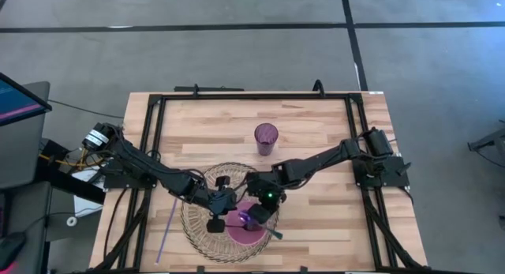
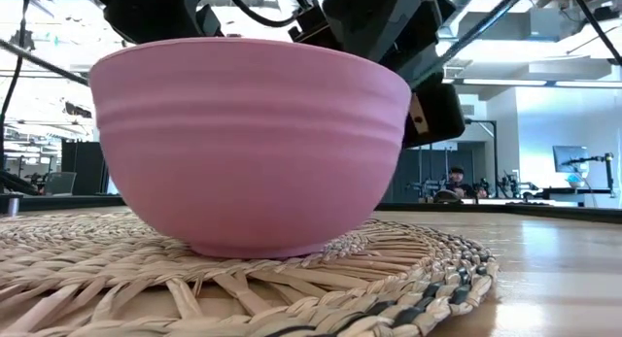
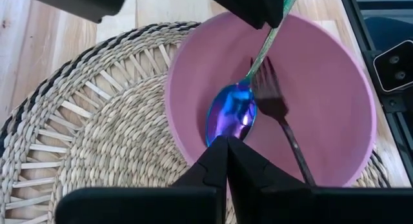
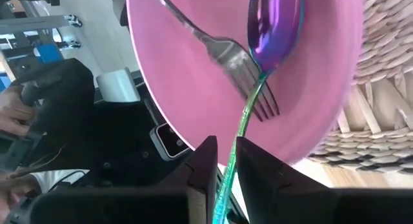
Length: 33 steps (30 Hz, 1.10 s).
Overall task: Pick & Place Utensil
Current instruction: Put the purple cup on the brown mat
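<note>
A pink bowl (image 3: 322, 88) (image 2: 253, 143) stands on a round woven mat (image 3: 97, 121) (image 1: 197, 227) near the table's near edge. In it lies a dark fork (image 3: 274, 101) (image 4: 219, 53), tines mid-bowl, its handle leaning on the rim. An iridescent blue-purple spoon (image 3: 231, 114) (image 4: 277, 24) reaches down into the bowl. My right gripper (image 4: 226, 162) (image 1: 258, 215) is over the bowl, slightly open around the spoon. My left gripper (image 3: 226, 146) (image 1: 219, 219) hovers shut above the bowl's rim on the mat side, touching nothing. My right gripper has the spoon's thin handle (image 4: 240, 130) between its two fingers, well up from the spoon's bowl. The fingers come from above, slanting down over the pink bowl, and lie along the handle. The spoon slants down with its bowl end low inside the pink bowl.
A purple cup (image 1: 266, 138) stands toward the far side of the table, beyond the mat. A thin purple stick (image 1: 167, 225) lies on the wood left of the mat. Black frame rails (image 1: 150, 148) run along the table's edges. People show in the room behind (image 2: 452, 182).
</note>
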{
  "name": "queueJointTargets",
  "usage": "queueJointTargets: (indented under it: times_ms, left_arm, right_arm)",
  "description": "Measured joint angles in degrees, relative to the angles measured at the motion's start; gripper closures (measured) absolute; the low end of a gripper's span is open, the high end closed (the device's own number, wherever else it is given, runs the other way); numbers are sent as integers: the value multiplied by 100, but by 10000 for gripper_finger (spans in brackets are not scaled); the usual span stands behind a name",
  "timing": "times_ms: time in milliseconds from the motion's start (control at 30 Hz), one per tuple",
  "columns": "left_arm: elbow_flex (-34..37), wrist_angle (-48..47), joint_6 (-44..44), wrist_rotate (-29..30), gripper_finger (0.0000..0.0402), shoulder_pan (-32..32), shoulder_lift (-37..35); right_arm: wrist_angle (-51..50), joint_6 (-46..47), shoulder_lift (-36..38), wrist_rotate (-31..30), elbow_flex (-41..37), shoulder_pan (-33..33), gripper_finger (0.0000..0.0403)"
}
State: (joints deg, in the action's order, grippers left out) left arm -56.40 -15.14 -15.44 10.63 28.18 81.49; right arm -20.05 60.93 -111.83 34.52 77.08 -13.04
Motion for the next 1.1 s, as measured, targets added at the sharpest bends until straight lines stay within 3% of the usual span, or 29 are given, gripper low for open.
queueJointTargets:
  times_ms: [533, 633, 900, 1000, 1100]
  left_arm:
    - [-7, 22, 21, 26, 391, 0, -2]
    - [-7, 58, 22, 250, 393, 2, -2]
    - [-11, 268, 26, 1157, 391, 0, -7]
    - [-12, 320, 26, 1482, 390, 0, -7]
    - [-13, 365, 24, 1761, 394, 0, -7]
  right_arm:
    - [882, -120, 13, 4, 25, 11, 364]
    - [881, -998, 15, -2, 121, 11, 371]
    - [611, -1792, 320, -78, 498, 71, 372]
    - [24, -2243, 691, -682, 507, 131, 369]
    - [-1039, -2688, 1172, -1780, 508, 164, 367]
